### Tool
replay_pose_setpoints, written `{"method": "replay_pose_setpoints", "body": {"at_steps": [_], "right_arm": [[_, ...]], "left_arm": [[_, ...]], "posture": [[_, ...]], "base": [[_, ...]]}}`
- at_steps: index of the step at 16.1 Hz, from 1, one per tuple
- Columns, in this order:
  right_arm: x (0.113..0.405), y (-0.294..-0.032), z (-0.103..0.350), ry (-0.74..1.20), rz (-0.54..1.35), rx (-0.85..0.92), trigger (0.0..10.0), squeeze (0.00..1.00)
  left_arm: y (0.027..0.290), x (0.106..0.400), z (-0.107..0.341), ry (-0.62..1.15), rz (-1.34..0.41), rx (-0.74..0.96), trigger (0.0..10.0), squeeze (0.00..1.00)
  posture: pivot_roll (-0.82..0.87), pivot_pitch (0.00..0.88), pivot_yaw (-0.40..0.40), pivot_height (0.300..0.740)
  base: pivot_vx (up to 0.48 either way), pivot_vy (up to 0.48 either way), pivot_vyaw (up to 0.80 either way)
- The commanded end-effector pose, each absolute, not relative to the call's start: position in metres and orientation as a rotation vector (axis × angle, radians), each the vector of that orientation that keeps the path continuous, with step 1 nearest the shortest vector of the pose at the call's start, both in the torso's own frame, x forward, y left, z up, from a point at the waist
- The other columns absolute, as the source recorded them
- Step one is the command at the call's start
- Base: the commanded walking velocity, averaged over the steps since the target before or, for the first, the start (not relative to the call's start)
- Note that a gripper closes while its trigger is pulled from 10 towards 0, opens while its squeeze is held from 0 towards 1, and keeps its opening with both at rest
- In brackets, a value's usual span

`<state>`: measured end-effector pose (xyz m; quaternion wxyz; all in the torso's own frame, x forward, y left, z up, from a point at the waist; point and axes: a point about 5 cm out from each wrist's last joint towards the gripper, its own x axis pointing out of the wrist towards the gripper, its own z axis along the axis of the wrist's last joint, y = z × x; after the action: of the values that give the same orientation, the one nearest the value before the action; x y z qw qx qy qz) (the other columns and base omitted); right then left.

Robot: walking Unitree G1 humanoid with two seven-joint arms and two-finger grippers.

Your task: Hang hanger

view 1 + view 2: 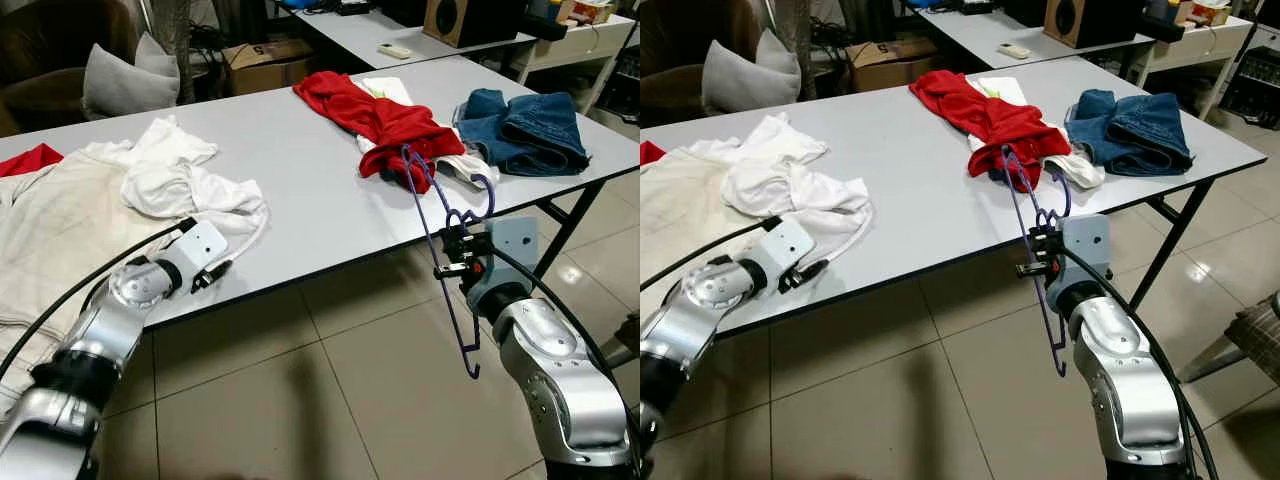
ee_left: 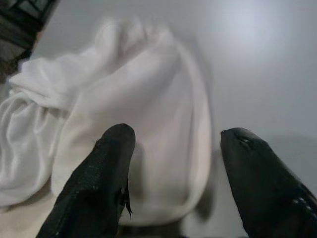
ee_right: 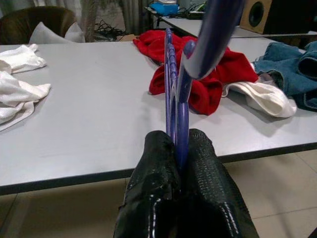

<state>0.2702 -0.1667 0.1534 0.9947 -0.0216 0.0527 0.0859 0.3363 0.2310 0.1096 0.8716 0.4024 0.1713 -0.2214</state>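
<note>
The right claw (image 1: 462, 255) is clenched on a purple hanger (image 1: 440, 240), held upright off the worktop (image 1: 300, 180) edge at 4 o'clock. Its hook sits near the red cloth (image 1: 385, 125) and could snag it. The left claw (image 2: 173, 163) is spread over white cloth (image 1: 190, 190) at 8 o'clock. No writing is legible.

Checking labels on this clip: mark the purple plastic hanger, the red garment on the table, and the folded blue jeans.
purple plastic hanger (image 1: 437, 235), left eye view, long side bar.
red garment (image 1: 395, 130), left eye view, bunched middle.
folded blue jeans (image 1: 535, 130), left eye view, top fold.
</note>
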Motion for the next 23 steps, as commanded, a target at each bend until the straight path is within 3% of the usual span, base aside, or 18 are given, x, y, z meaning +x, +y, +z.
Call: {"method": "replay_pose_setpoints", "body": {"at_steps": [1, 8, 15, 21, 23], "right_arm": [[0.272, -0.168, 0.157, 0.084, 0.167, -0.038, 10.0, 0.00], [0.274, -0.167, 0.157, 0.079, 0.169, -0.035, 10.0, 0.00], [0.274, -0.167, 0.157, 0.077, 0.167, -0.040, 10.0, 0.00], [0.271, -0.169, 0.155, 0.082, 0.152, -0.041, 10.0, 0.00], [0.271, -0.170, 0.154, 0.084, 0.149, -0.040, 10.0, 0.00]], "left_arm": [[0.242, 0.335, 0.106, 0.394, -0.462, 0.948, 0.0, 0.00], [0.254, 0.337, 0.097, 0.433, -0.463, 1.099, 0.0, 0.00], [0.241, 0.346, 0.099, 0.376, -0.458, 1.087, 0.0, 0.00], [0.246, 0.342, 0.090, 0.430, -0.509, 1.139, 0.0, 0.00], [0.246, 0.341, 0.090, 0.433, -0.513, 1.086, 0.0, 0.00]], "posture": [[0.01, 0.000, 0.050, 0.740], [0.02, 0.000, 0.043, 0.740], [0.01, 0.000, 0.047, 0.740], [0.00, 0.000, 0.063, 0.740], [0.01, 0.000, 0.056, 0.740]], "base": [[0.000, 0.000, 0.00], [0.000, 0.000, 0.00], [0.000, 0.000, 0.00], [0.000, 0.000, 0.00], [0.000, 0.000, 0.00]]}}
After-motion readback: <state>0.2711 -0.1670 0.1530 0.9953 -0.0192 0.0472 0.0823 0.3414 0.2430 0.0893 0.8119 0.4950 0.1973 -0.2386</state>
